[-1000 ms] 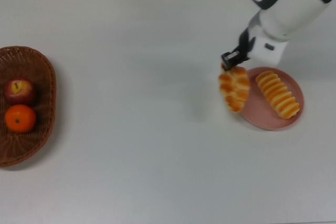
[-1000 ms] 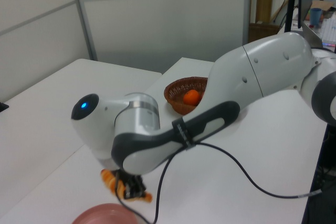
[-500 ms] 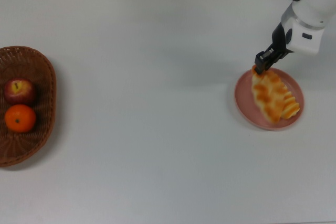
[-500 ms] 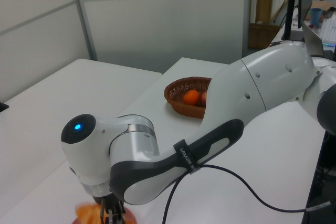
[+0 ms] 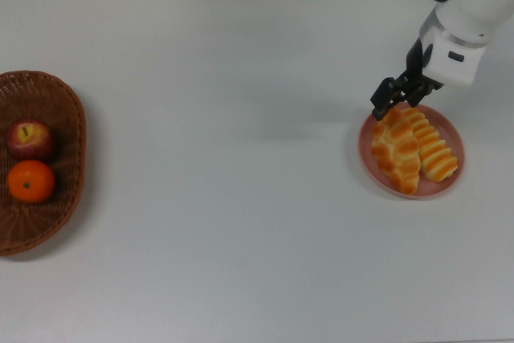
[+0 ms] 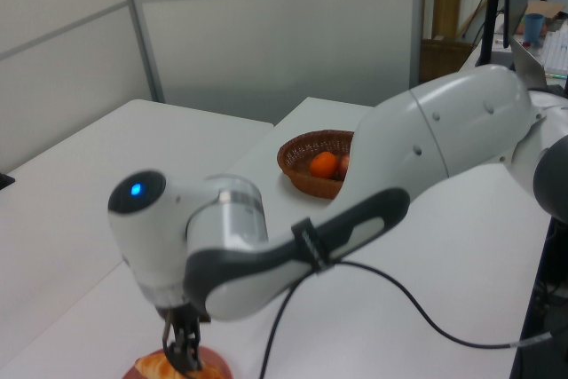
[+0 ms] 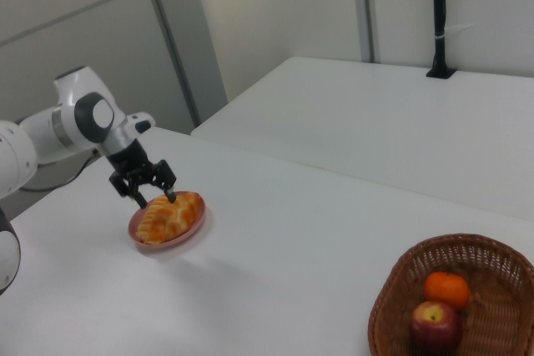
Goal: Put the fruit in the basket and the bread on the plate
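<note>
What I count on my white table:
Two golden pastries (image 5: 411, 148), one round pink plate (image 5: 450, 185), one dark red apple (image 5: 29, 139), one orange mandarin (image 5: 30, 181), one brown wicker basket (image 5: 71, 118).

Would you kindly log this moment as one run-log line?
gripper: open, above plate rim | bread: both on plate | fruit: both in basket | task: looks done
</note>
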`<control>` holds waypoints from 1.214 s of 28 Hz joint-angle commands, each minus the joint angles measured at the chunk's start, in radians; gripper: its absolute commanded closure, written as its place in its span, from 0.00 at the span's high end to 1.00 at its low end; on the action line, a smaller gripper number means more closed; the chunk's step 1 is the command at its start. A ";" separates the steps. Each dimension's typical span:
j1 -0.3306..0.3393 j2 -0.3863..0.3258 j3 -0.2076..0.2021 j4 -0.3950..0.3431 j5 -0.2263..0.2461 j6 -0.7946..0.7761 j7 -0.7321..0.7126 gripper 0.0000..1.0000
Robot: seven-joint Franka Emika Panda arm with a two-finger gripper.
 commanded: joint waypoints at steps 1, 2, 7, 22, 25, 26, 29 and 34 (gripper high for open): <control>-0.108 -0.114 -0.002 -0.024 0.137 -0.035 -0.003 1.00; -0.152 -0.142 0.000 -0.024 0.174 -0.071 -0.009 1.00; -0.294 -0.237 0.000 -0.026 0.235 -0.140 0.000 1.00; -0.651 -0.288 -0.002 -0.024 0.239 -0.293 -0.061 1.00; -0.690 -0.283 -0.002 -0.026 0.243 -0.290 -0.096 1.00; -0.700 -0.284 0.000 -0.024 0.252 -0.290 -0.119 1.00; -0.705 -0.286 -0.002 -0.022 0.255 -0.293 -0.173 1.00; -0.708 -0.289 -0.005 -0.021 0.260 -0.303 -0.222 1.00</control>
